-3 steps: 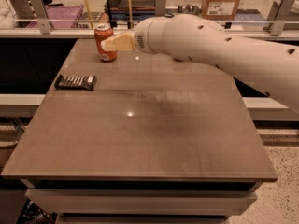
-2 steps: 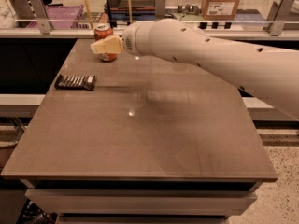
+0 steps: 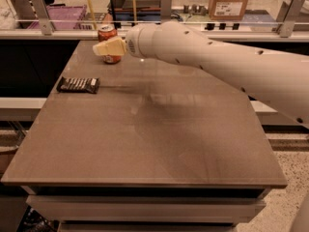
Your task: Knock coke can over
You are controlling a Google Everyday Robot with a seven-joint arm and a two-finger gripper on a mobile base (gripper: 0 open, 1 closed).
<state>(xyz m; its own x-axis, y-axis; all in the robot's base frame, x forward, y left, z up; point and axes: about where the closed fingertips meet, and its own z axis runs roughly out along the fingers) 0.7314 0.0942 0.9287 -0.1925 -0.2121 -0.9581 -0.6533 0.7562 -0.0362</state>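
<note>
Brown tabletop (image 3: 159,139): cream gripper (image 3: 109,48) has shifted left, now across front of small orange-red metal coke can (image 3: 107,33), far-left corner, still upright, silver rim up. Gripper holding nothing; whether open or closed indiscernible.

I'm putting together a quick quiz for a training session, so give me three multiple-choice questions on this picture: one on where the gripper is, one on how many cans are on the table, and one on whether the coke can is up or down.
1. Where is the gripper?
A) At the coke can, across its front
B) At the near right corner
C) Down by the floor

2. How many cans are on the table?
A) Three
B) One
C) Two

3. The coke can is:
A) Lying on its side
B) Crushed flat
C) Standing upright

Answers: 1 A, the gripper overlaps the can's lower half; 2 B, only one orange-red can shows; 3 C, its silver top rim faces up.
</note>
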